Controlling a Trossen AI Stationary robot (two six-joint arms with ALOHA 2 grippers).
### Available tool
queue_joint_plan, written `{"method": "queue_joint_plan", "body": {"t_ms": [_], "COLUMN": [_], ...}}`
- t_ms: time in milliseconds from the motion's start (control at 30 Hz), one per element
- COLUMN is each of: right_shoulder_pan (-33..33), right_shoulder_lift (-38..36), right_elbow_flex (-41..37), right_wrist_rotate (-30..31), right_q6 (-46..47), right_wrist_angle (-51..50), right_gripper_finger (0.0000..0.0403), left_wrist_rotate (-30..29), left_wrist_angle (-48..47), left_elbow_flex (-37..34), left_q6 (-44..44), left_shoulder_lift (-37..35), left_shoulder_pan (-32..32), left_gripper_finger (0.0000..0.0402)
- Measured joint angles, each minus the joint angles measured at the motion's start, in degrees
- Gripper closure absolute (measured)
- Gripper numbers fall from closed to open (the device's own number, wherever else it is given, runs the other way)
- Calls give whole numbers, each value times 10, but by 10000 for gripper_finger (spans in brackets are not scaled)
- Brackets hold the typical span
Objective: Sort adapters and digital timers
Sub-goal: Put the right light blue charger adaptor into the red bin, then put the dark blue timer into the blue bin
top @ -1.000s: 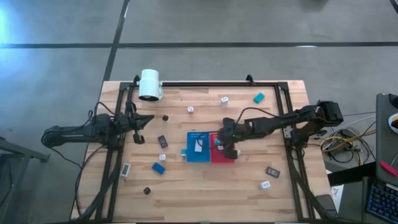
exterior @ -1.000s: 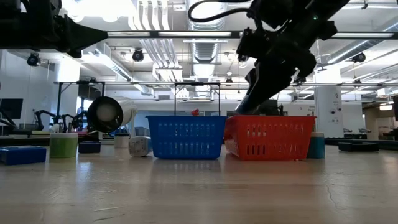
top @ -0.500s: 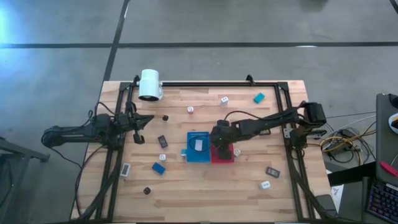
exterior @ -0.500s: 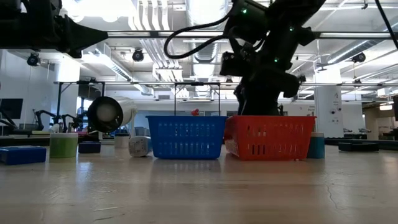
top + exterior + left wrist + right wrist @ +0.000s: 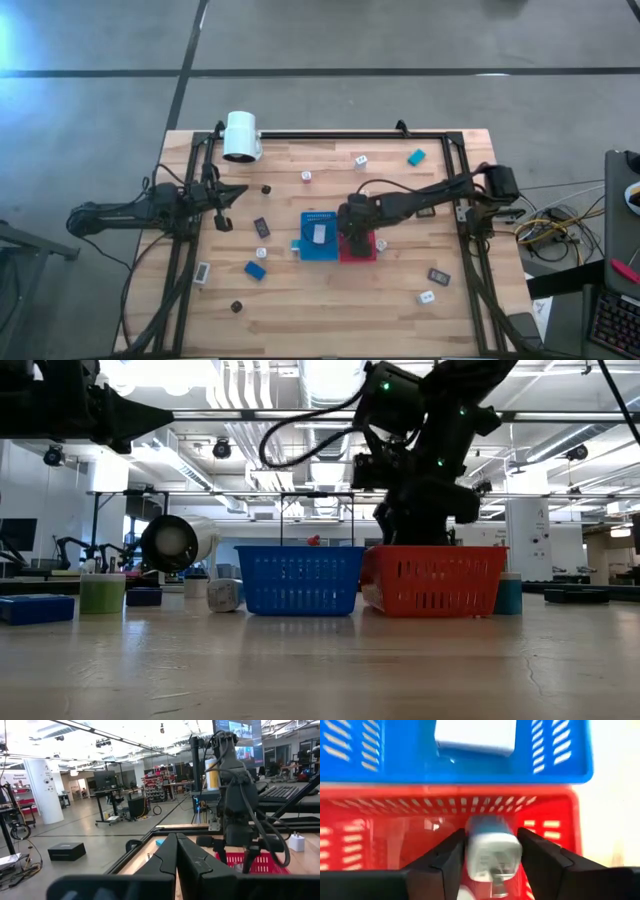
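My right gripper (image 5: 492, 837) points steeply down over the red basket (image 5: 360, 250), next to the blue basket (image 5: 308, 245). A white adapter (image 5: 492, 852) shows blurred between its parted fingers, prongs toward the camera, down at the red basket's floor (image 5: 370, 825). A white flat timer (image 5: 475, 737) lies in the blue basket. Loose adapters (image 5: 360, 160) and timers (image 5: 416, 156) lie on the table. My left gripper (image 5: 175, 855) is shut, empty and raised at the table's left (image 5: 232, 192). My right gripper has one finger (image 5: 455, 850) on either side of the white adapter's body (image 5: 480, 855), coming from above and pointing down. The adapter is down at the basket floor. I cannot tell whether the fingers touch it.
A big white cylinder (image 5: 241, 135) lies at the far left corner. Several small pieces lie left of the baskets (image 5: 261, 227) (image 5: 255, 270) and near the right edge (image 5: 438, 275) (image 5: 427, 297). A black frame rail (image 5: 330, 133) runs along the far edge.
My right gripper has tipped more steeply down and sunk, ending over the red basket close to its wall beside the blue basket.
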Motion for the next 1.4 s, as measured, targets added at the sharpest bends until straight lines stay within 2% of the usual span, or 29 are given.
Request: {"method": "queue_joint_plan", "body": {"t_ms": [233, 367, 467, 600, 900, 1033, 1200, 1400], "right_shoulder_pan": [0, 0, 3, 11, 13, 12, 12, 12], "right_shoulder_lift": [-27, -78, -139, -241, -496, -599, -710, -791], "right_elbow_flex": [-10, -31, -70, -150, -400, -462, -513, -551], "right_wrist_rotate": [1, 10, 31, 32, 32, 32, 25, 22], "right_q6": [-1, 7, 7, -6, -59, -74, -93, -109], "right_wrist_angle": [-3, 26, 92, 209, 538, 566, 566, 564], "right_gripper_finger": [210, 215, 222, 231, 251, 274, 327, 387], "left_wrist_rotate": [0, 0, 0, 0, 1, 1, 1, 1], "left_wrist_angle": [0, 0, 0, 0, -1, -1, -1, -1], "left_elbow_flex": [0, 0, 0, 0, 0, 0, 0, 0], "left_q6": [0, 0, -1, -6, -7, -7, -7, -8], "left_shoulder_lift": [0, 0, 0, 0, 1, 2, 2, 2], "left_shoulder_pan": [0, 0, 0, 0, 0, 0, 0, 0], "left_gripper_finger": [389, 390, 393, 395, 389, 391, 394, 390]}}
